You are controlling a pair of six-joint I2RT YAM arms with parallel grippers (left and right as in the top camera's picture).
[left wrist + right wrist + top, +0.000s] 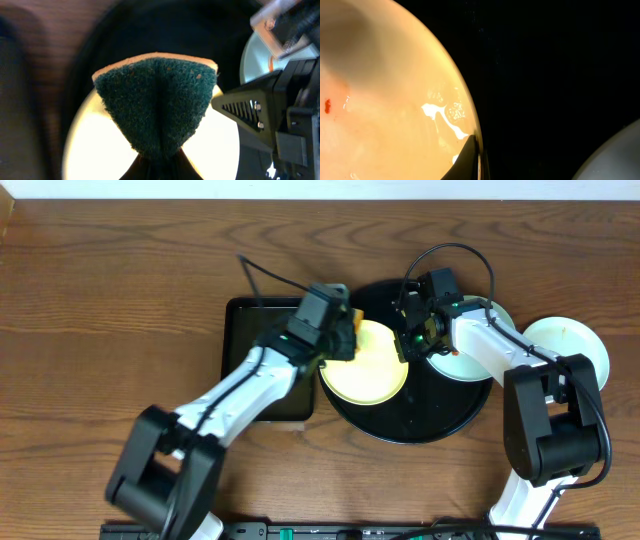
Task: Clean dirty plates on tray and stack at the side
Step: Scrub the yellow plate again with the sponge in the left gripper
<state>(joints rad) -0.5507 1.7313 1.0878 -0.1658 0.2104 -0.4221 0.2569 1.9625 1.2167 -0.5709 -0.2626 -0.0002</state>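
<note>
Pinching a green-faced sponge (157,100), the left gripper (345,342) hangs over the far-left rim of the pale yellow plate (368,375). The plate sits on the round black tray (420,425). The right gripper (413,340) clamps its right rim, so the plate's centre lies rightward of the sponge.

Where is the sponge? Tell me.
Overhead, centre: the sponge is pinched in the left gripper over the yellow plate on the tray.

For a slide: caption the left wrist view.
Left fingers hold a green sponge over the yellow plate on the tray.
</note>
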